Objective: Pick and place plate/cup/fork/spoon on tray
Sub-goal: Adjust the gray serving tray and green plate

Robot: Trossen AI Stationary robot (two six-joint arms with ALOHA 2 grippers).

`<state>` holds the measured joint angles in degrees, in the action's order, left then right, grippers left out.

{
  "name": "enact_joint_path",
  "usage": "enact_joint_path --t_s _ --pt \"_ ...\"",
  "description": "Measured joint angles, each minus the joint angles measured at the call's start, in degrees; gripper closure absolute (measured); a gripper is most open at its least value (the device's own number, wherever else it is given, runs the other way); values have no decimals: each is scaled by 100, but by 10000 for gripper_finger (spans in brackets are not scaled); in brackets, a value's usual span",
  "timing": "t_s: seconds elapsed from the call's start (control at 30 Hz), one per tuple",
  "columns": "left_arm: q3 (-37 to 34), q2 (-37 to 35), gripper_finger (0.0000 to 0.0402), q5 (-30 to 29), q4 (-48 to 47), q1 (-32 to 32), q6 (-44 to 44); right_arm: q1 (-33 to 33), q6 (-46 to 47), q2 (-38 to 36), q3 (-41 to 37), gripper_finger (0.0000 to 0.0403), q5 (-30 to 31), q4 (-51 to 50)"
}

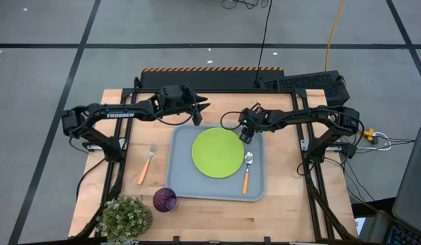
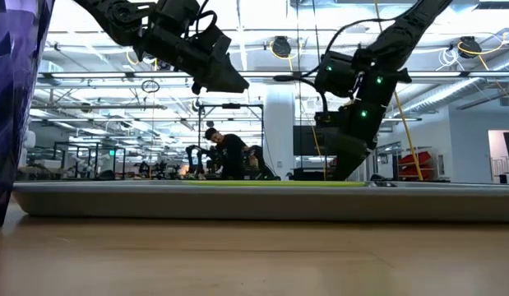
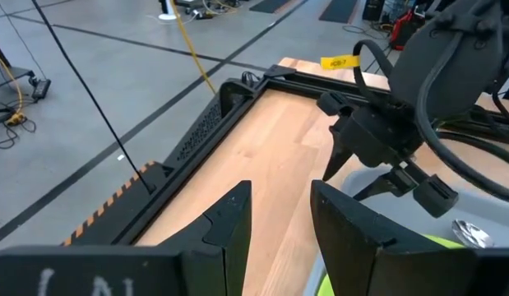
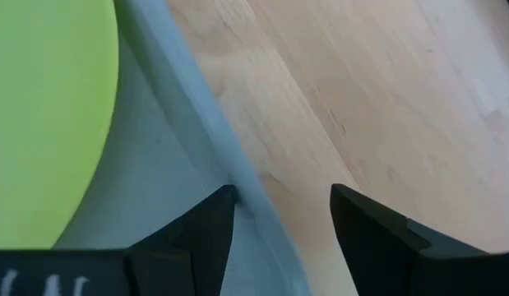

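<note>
Grey-blue and rectangular, with rounded corners and a raised rim, the tray [image 1: 185, 180] lies flat in the middle of the pale wooden table [image 1: 285, 207]. A flat, round lime-green plate [image 1: 217, 152] sits inside it, toward the far side. Just beside the plate, near the tray's right rim, lies the spoon [image 1: 247, 172]: slim orange handle, silver oval bowl pointing away from the front edge. The fork [image 1: 146, 165], with a matching orange handle and silver tines, rests on bare wood left of the tray, apart from it. The small translucent purple cup [image 1: 164, 199] stands at the tray's front-left corner, outside the rim, next to a bushy potted plant [image 1: 124, 216].

The right gripper [image 1: 246, 135] is down at the tray's far-right corner, its dark fingers [image 4: 371, 230] spread and empty astride the rim. The left gripper [image 1: 199, 114] hangs above the table just past the tray's far edge, fingers likewise parted, grasping nothing.
</note>
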<state>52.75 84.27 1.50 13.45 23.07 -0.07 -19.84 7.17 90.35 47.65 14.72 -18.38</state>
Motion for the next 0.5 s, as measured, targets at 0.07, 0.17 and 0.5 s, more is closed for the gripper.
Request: enact_joint_path --t_s 0.07,0.17,0.5 --pt "0 0 273 0 -2 0 -1 -41 -15 0 -127 209 -2 115" --pt "0 0 273 0 -3 0 14 -117 -20 0 -241 209 -2 218" --pt "0 0 273 0 0 0 70 -348 -414 2 -338 209 46 989"
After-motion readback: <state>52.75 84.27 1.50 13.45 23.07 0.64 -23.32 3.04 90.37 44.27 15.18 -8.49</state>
